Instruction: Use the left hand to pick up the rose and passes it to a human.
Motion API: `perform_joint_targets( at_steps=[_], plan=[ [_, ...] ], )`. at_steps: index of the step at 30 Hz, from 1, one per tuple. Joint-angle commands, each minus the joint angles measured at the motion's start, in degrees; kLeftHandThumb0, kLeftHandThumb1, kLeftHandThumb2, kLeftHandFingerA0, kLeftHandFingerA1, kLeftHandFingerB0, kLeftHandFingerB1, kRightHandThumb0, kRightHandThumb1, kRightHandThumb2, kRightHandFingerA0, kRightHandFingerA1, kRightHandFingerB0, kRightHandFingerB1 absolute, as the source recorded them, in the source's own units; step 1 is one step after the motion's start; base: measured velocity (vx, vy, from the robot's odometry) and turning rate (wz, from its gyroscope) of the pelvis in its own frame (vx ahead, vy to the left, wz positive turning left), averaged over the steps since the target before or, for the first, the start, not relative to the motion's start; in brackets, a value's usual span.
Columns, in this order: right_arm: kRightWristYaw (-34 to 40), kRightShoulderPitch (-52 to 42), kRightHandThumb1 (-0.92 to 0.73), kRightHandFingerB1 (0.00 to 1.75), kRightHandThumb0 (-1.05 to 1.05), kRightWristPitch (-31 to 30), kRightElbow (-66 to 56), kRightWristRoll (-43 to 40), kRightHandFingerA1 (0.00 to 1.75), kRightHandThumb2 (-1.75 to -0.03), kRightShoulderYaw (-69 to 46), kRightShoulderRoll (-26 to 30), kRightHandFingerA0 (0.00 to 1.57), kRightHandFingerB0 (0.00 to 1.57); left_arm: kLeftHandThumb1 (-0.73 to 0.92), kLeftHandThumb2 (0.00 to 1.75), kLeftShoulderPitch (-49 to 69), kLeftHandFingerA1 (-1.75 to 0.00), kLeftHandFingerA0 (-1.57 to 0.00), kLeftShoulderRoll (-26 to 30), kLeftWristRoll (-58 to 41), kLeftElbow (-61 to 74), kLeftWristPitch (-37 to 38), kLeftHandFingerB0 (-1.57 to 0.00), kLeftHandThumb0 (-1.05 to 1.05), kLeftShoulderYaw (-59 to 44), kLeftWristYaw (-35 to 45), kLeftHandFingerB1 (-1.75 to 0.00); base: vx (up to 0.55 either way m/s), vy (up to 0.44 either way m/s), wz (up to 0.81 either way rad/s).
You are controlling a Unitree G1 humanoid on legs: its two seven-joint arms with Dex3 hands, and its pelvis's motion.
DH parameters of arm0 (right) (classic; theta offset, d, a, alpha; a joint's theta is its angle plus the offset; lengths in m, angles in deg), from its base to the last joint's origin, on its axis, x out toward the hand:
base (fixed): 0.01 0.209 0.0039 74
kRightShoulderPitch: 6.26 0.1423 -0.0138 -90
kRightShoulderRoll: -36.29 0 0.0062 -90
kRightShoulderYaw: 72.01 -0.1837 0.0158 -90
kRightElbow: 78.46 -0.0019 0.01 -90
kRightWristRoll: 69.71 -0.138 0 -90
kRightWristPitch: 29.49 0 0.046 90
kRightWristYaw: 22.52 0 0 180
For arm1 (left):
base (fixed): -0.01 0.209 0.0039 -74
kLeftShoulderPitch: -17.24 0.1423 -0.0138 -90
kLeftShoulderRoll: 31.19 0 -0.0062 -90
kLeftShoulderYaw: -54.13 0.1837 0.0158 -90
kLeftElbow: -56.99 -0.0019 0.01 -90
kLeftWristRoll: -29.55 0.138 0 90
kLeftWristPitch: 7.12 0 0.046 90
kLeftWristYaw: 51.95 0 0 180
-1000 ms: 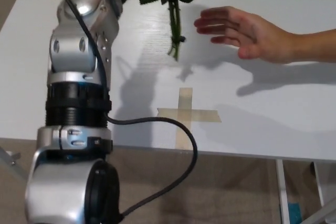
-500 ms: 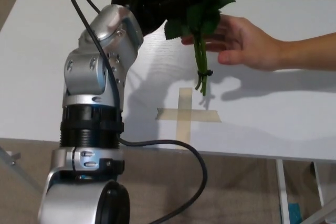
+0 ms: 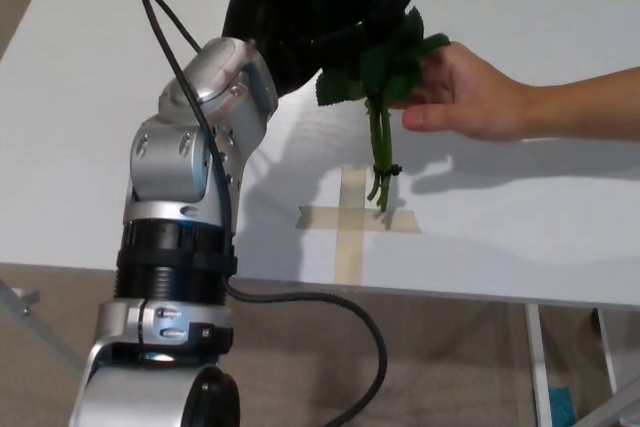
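I see my left hand [image 3: 300, 17] clamped on the rose [image 3: 383, 77] above the counter [image 3: 520, 217]; a person's hand [image 3: 462, 90] touches its leaves.

bright, soft shadows on table [image 3: 520, 237]

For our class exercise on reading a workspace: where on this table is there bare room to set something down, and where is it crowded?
Bare: the table left of the robot's arm, and the front right stretch beyond the tape cross. Crowded: the middle back, where the left hand holds the rose against the person's hand.
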Motion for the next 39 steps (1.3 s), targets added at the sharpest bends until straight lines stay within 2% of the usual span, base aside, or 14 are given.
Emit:
perform_joint_targets(
  at_steps=[1, 13, 14, 15, 21, 28, 32, 39],
  plan=[
    [-0.7, -1.0, -0.65, 0.44, -0.38, -0.6, 0.4, 0.3, 0.49, -0.59, 0.3, -0.3, 0.76, 0.63, 0.79, 0.68, -0.3, -1.37, -0.99, -1.1, -1.8, -1.4, 1.1, -0.86, -0.13, 1.0, 0.1, -0.91, 0.00, 0.000, 0.00],
    [-0.9, -0.7, -0.65, 0.44, -0.38, -0.6, 0.4, 0.1, 0.49, -0.60, 0.1, -0.7, 0.76, 0.63, 0.82, 0.67, -3.0, -1.39, -0.93, -4.5, -0.9, -8.0, 4.6, -0.84, -0.14, 3.7, -1.6, -0.89, 0.00, 0.000, 0.00],
    [-0.9, -0.8, -0.65, 0.44, -0.38, -0.6, 0.4, 0.1, 0.49, -0.60, 0.0, -0.6, 0.76, 0.63, 0.80, 0.65, -3.1, -1.32, -0.94, -4.8, -0.8, -8.4, 4.8, -0.86, -0.11, 3.9, -1.8, -0.84, 0.00, 0.000, 0.00],
    [-0.8, -0.6, -0.65, 0.44, -0.38, -0.6, 0.3, 0.0, 0.49, -0.60, -0.1, -0.3, 0.76, 0.63, 0.83, 0.64, -3.8, -1.35, -0.96, -5.5, -0.6, -9.9, 5.6, -0.83, -0.15, 4.2, -2.2, -0.91, 0.00, 0.000, 0.00],
    [-0.7, -0.2, -0.65, 0.44, -0.38, -0.9, 0.4, -0.2, 0.50, -0.59, -0.6, -0.4, 0.77, 0.63, 0.83, 0.64, -4.3, -1.36, -0.97, -6.9, -0.2, -13.0, 8.5, -0.81, -0.15, 6.6, -2.0, -0.94, 0.00, 0.000, 0.00],
    [-0.8, 0.4, -0.65, 0.44, -0.38, -1.2, 0.4, 0.0, 0.49, -0.60, -0.5, -0.5, 0.75, 0.62, 0.82, 0.66, -3.7, -1.39, -0.93, -6.6, 0.0, -15.5, 11.1, -0.82, -0.15, 9.2, -0.9, -0.93, 0.00, 0.000, 0.00],
    [-0.9, 3.3, -0.65, 0.43, -0.38, -1.9, 0.4, -0.2, 0.49, -0.60, -0.9, -0.2, 0.74, 0.61, 0.81, 0.66, -7.5, -1.37, -0.95, -5.5, -0.2, -20.2, 13.2, -0.82, -0.15, 9.0, 0.1, -0.93, 0.00, 0.000, 0.00],
    [-1.3, 0.7, -0.65, 0.44, -0.38, -1.0, 0.5, -0.3, 0.49, -0.60, -0.9, 0.0, 0.76, 0.62, 0.82, 0.64, -3.0, -1.38, -0.94, -5.5, -1.0, -18.2, 12.3, -0.82, -0.15, 9.7, 1.6, -0.93, 0.00, 0.000, 0.00]
  ],
)
